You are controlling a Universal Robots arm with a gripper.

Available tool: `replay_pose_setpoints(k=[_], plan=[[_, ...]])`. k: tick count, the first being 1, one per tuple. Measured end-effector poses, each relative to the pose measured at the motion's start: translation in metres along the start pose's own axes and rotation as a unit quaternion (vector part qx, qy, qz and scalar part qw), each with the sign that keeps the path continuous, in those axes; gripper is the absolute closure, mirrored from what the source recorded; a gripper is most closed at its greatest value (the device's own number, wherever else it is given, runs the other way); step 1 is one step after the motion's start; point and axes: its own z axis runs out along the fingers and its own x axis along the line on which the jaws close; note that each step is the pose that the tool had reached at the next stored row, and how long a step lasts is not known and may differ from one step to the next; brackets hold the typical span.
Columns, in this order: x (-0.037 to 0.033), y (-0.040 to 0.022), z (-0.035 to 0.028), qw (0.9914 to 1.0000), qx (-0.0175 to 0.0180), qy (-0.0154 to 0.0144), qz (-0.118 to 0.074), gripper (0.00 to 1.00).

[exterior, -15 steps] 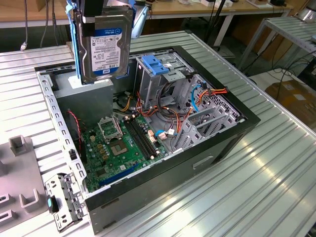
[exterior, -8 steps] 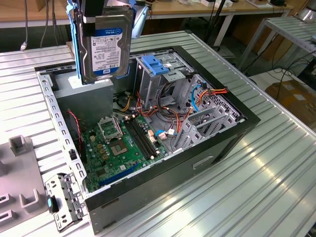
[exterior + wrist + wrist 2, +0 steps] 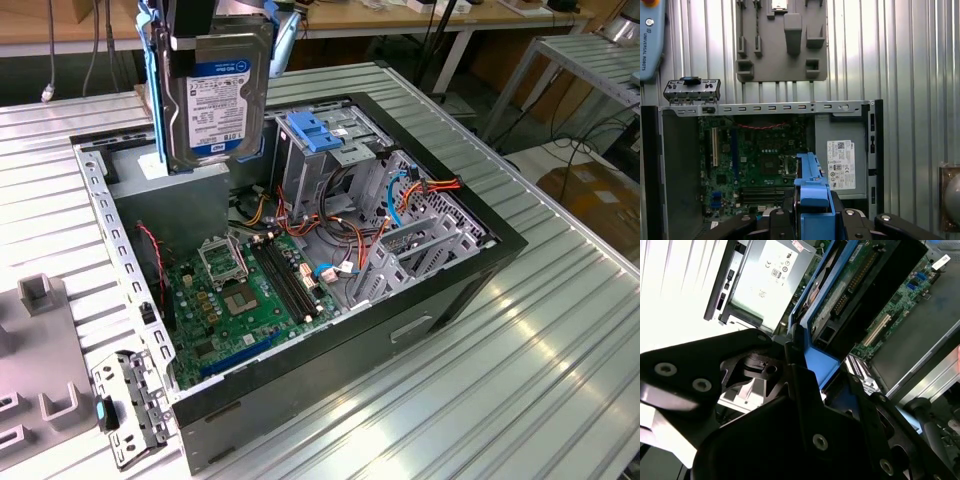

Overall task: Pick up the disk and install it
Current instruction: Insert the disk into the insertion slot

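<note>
Gripper (image 3: 812, 222) is clamping the disk (image 3: 218, 95) across its thickness. It is holding the disk on edge in the air over the power supply (image 3: 842, 165) corner of the open computer case (image 3: 480, 270). Gripper body is getting cut off at the exterior view's top edge. The pads are hard to make out behind the rail in both wrist views. Disk is hiding part of the power supply. Open room is showing above the motherboard (image 3: 240, 290). Drive cage (image 3: 335, 165) with blue bracket (image 3: 312, 130) is standing just beside the disk. The case is lying mid-table (image 3: 560, 380).
</note>
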Motion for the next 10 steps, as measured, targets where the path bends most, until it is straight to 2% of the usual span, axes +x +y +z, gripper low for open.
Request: replay_pose_setpoints(k=[10], plan=[[0.0058, -0.0003, 0.0001, 1.00000, 0.0000, 0.0000, 0.000, 0.63]])
